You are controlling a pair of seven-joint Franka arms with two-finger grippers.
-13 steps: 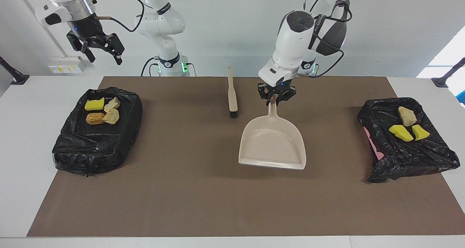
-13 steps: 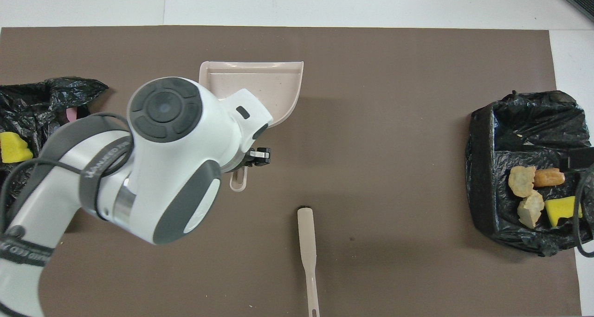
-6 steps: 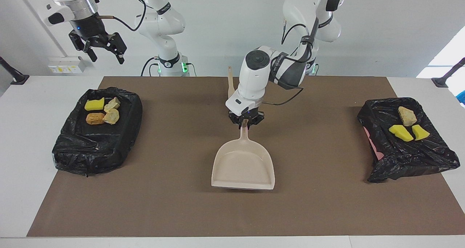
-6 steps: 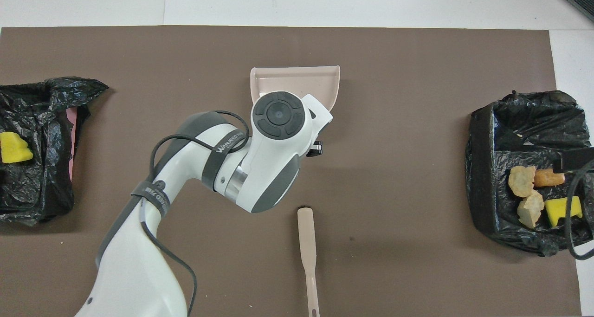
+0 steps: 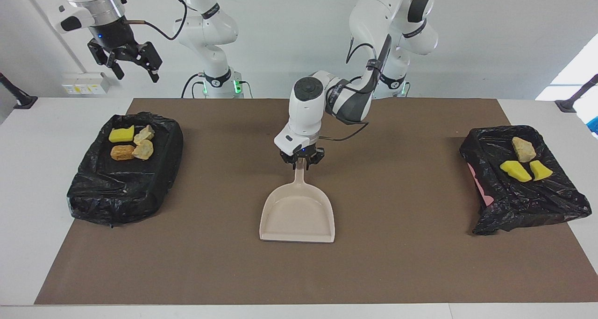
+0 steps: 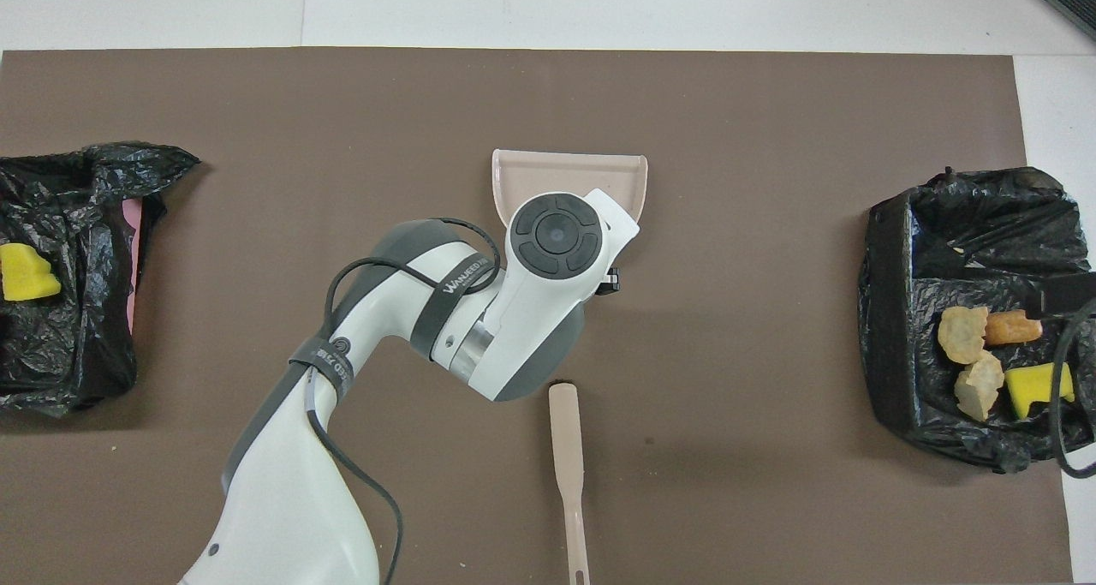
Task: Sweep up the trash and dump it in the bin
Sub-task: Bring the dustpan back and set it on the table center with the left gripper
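Light, stiff dustpan flat on desk; best held by slim handle, where left tool sits, grip impossible to tell. Right tool wide open, empty, waiting high up, away from bin of light, crumbly trash.

Count's in: two black bag-lined bins; three yellow sponge chunks; three beige lumps; one orange-brown cylinder; one dustpan; one brush; two robot arms.
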